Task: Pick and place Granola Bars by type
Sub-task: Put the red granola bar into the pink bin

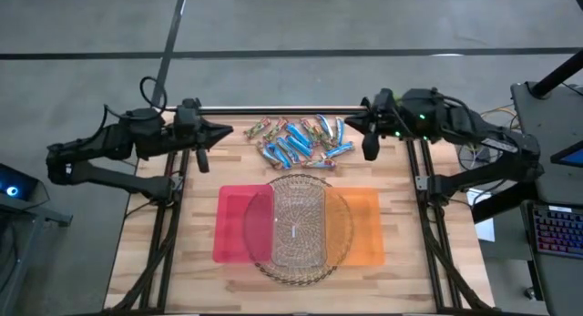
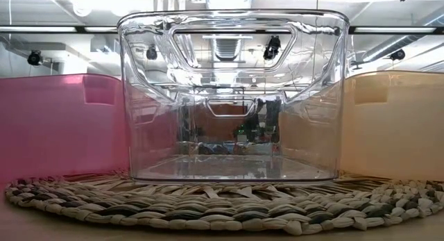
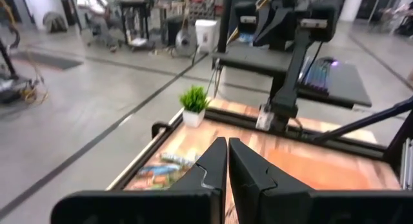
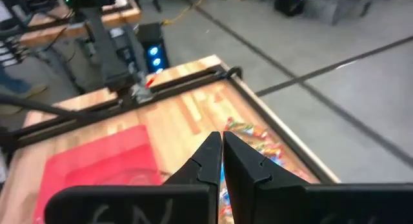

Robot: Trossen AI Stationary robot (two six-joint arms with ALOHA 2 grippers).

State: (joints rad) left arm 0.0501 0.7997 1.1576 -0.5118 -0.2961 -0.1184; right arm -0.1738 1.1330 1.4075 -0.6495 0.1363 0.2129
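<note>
the granola bars are lying in one loose pile at the 12 o'clock edge of the table, none sorted yet. the left gripper is moving at 10 o'clock of the pile, its fingers pressed together and holding nothing. the right gripper is moving at 2 o'clock, also clenched and empty. at 6 o'clock of the pile, the clear bin is sitting on a round woven mat, with a pink bin and an orange bin beside it. for a good first pick, i think one gripper should be opening, then taking a bar at the pile's rim, across its narrow side, so neighbours are not dragging.
</note>
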